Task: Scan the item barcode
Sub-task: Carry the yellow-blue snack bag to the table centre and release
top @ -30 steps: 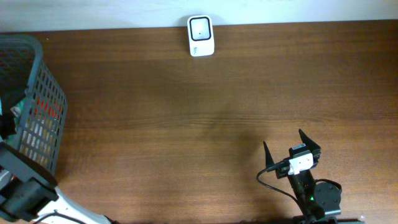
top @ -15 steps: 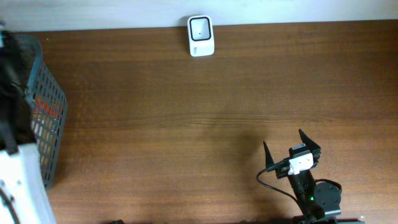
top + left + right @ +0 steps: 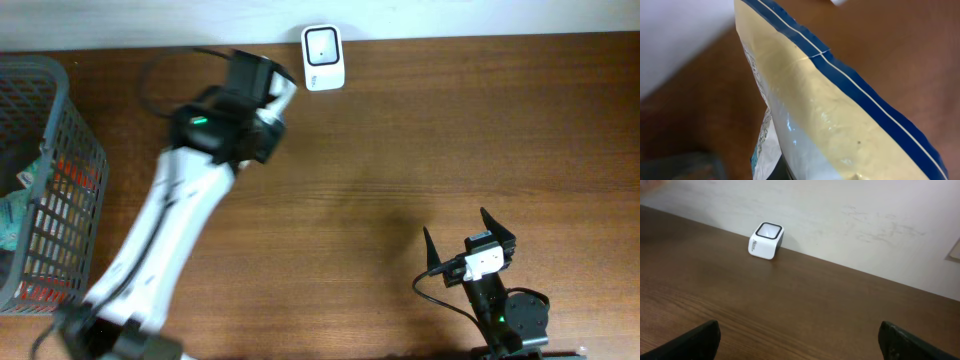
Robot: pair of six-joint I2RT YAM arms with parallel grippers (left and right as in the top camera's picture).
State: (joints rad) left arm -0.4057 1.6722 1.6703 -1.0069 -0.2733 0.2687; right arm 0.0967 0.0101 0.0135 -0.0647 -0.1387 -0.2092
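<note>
A cream packet with a blue edge (image 3: 840, 115) fills the left wrist view, its white printed side turned down and left; no barcode shows. My left gripper (image 3: 274, 88) is shut on this item, its fingers hidden behind the packet, and it hangs just left of the white scanner (image 3: 322, 57) at the table's back edge. In the right wrist view the scanner (image 3: 765, 241) stands by the wall. My right gripper (image 3: 457, 230) rests near the front right, open, with nothing between its fingertips (image 3: 705, 337).
A grey wire basket (image 3: 45, 140) stands at the left edge and holds teal and red packs (image 3: 15, 225). The left arm (image 3: 170, 230) stretches diagonally across the left half of the brown table (image 3: 420, 130).
The left arm has swung out of the basket area and across to the back of the table, ending beside the scanner with the packet in its grip. The right arm has not moved.
</note>
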